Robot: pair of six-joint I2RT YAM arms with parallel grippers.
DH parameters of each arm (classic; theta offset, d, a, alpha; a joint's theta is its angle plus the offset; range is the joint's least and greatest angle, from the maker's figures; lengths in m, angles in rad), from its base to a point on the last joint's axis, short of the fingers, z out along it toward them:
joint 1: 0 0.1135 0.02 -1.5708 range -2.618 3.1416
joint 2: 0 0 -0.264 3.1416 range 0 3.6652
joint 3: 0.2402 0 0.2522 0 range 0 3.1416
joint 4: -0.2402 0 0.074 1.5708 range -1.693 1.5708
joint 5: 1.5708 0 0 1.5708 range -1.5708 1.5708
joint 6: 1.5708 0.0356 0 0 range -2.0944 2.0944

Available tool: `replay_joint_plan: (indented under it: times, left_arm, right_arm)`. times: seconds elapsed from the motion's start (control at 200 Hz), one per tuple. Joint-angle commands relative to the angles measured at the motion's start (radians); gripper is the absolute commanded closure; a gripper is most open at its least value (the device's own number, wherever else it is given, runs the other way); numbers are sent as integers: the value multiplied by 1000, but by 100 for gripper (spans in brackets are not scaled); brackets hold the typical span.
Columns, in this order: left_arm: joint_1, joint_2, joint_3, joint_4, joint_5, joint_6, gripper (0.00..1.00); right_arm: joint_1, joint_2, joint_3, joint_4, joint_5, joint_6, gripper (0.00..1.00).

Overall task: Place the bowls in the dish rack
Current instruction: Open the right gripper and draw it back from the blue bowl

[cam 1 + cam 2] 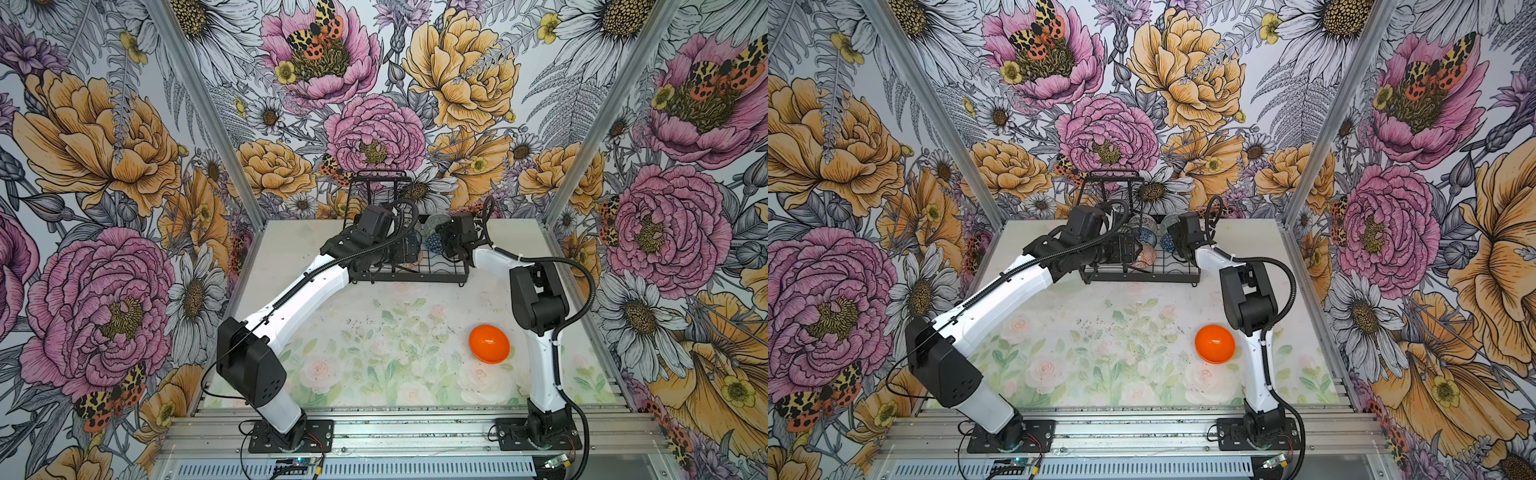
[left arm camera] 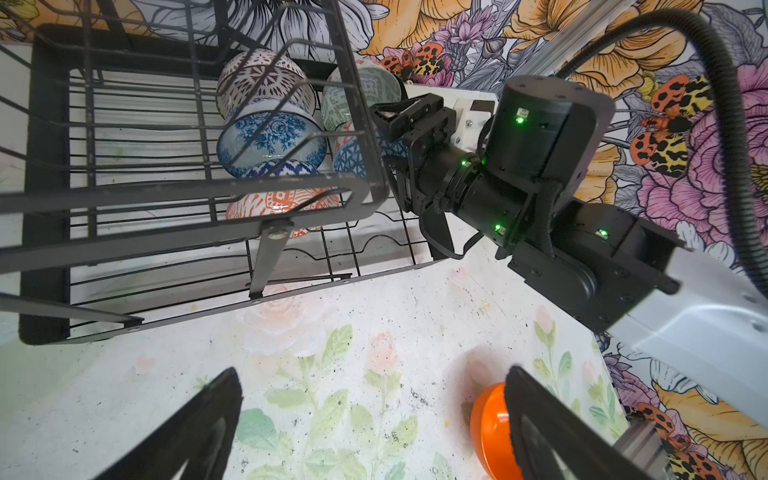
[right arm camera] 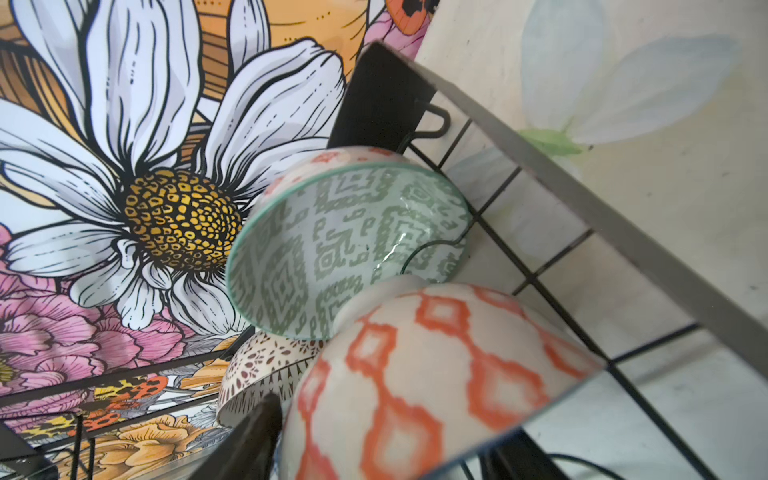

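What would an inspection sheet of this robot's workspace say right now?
Surface: table mat printed with pale flowers, scattered dark specks.
Job's things: several patterned bowls sit in the dish rack; one orange bowl lies on the mat, outside the rack.
Clutter: nothing seen.
Grippers: left gripper open and empty, near the rack; right gripper at the bowls in the rack, open or shut unclear.
Cables: black hoses run along both arms.
Surroundings: flowered walls on three sides.

Orange bowl (image 2: pixel 488 432) behind L gripper's right finger
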Motion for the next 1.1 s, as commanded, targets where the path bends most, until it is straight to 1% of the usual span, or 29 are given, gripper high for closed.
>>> replay_joint_plan:
  times: [0.0,0.3,0.57,0.706,0.896,1.096]
  left_arm:
    - [-12,-43,1,21,5,8,1]
    - [-16,-67,-10,21,-16,15,1]
    - [-35,-53,-2,24,-27,20,1]
    - [-48,-40,7,21,-36,34,1]
    - [-82,-7,17,21,-50,39,1]
    - [-155,65,61,21,-55,22,1]
  right_arm:
    - [-5,-69,-12,-9,19,-21,1]
    - [-4,-142,-72,-14,11,-34,1]
    - [-4,-258,-153,-23,-1,-56,1]
    - [-2,-338,-197,-61,-2,-127,1]
    - [-11,-486,-302,-124,13,-240,1]
    - [-29,-655,-447,-195,30,-341,1]
